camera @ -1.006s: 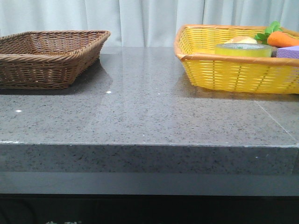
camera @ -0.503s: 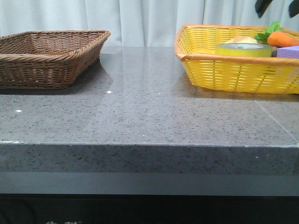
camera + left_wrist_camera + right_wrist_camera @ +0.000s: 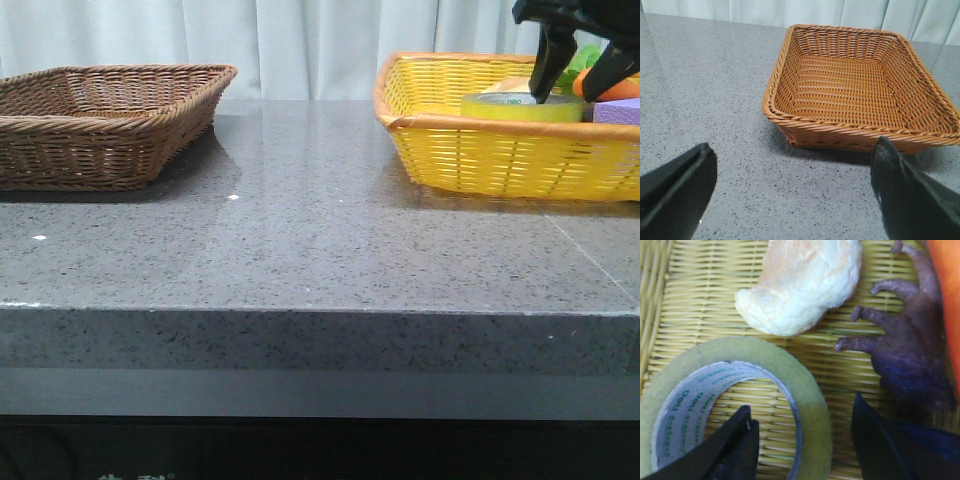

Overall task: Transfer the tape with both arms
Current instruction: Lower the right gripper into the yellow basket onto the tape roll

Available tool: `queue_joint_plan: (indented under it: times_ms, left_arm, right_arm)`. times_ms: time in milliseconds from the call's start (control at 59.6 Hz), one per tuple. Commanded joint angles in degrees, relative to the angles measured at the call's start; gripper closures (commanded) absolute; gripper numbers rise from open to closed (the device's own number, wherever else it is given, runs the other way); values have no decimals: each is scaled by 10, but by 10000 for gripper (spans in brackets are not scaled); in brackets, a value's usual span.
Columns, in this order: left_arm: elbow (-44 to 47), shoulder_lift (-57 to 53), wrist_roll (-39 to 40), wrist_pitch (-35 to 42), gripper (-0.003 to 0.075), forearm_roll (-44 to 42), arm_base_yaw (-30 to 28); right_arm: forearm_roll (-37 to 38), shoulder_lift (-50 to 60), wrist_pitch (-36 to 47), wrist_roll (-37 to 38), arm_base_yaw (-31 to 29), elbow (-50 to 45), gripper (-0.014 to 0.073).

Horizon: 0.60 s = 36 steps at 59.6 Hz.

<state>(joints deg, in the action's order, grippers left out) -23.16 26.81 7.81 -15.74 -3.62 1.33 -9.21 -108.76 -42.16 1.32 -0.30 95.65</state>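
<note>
The right gripper hung open astride the tape (glossy translucent ring, white core) in the woven yellow basket; the left gripper gaped too.

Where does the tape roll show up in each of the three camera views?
Front view: the tape lies in the yellow basket, upper right, under the right pincer.
Left wrist view: not in it; only the brown basket.
Right wrist view: lower left, one finger inside its core.
Shared landmark: the yellow basket's weave.

Low front view (wrists closer)
</note>
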Motion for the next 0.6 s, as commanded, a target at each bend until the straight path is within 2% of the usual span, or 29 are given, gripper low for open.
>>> queue_joint_plan:
  times_ms: [0, 101, 168, 319, 402, 587]
  left_arm:
    - [-22, 5, 2, 44, 104, 0, 0]
    - [-22, 5, 2, 44, 104, 0, 0]
    - [-22, 5, 2, 44, 104, 0, 0]
    - [-22, 5, 2, 44, 104, 0, 0]
    - [-22, 5, 2, 44, 104, 0, 0]
    - [-22, 5, 2, 44, 104, 0, 0]
  right_arm:
    - [3, 24, 29, 2, -2, 21, 162]
    - [3, 17, 29, 2, -2, 21, 170]
    - [5, 15, 28, 2, -2, 21, 216]
    - [7, 15, 28, 2, -2, 21, 447]
    - [7, 15, 29, 2, -2, 21, 536]
    - [7, 27, 31, 1, -2, 25, 559]
